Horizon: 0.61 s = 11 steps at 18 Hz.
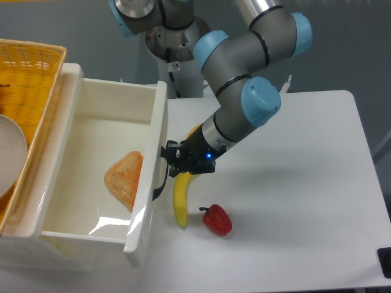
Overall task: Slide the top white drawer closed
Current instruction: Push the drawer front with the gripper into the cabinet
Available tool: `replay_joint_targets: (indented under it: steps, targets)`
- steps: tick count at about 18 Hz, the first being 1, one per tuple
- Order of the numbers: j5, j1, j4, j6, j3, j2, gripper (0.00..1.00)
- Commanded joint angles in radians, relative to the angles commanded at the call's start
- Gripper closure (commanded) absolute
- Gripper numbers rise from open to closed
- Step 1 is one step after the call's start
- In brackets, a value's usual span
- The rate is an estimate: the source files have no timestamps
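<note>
The top white drawer (pixel 91 137) is pulled out over the table, open, with an orange bread-like piece (pixel 125 179) lying inside. Its front panel (pixel 151 177) faces right and carries a black curved handle (pixel 160 183). My gripper (pixel 169 160) is at the front panel, right by the handle's upper end. The dark fingers blend with the handle, so I cannot tell whether they are open or shut, or whether they touch it.
A yellow banana (pixel 181 201) lies on the white table (pixel 293 183) just below the gripper. A red pepper (pixel 217 220) sits to its right. A woven yellow-orange basket (pixel 27 79) with a white bowl (pixel 9 152) stands on top of the cabinet at left.
</note>
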Motion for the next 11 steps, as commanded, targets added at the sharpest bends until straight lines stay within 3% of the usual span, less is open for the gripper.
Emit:
replay_joint_targets:
  steps: [11]
  targets:
    - [-0.018,-0.026,-0.015,-0.003,-0.005,0.015,0.98]
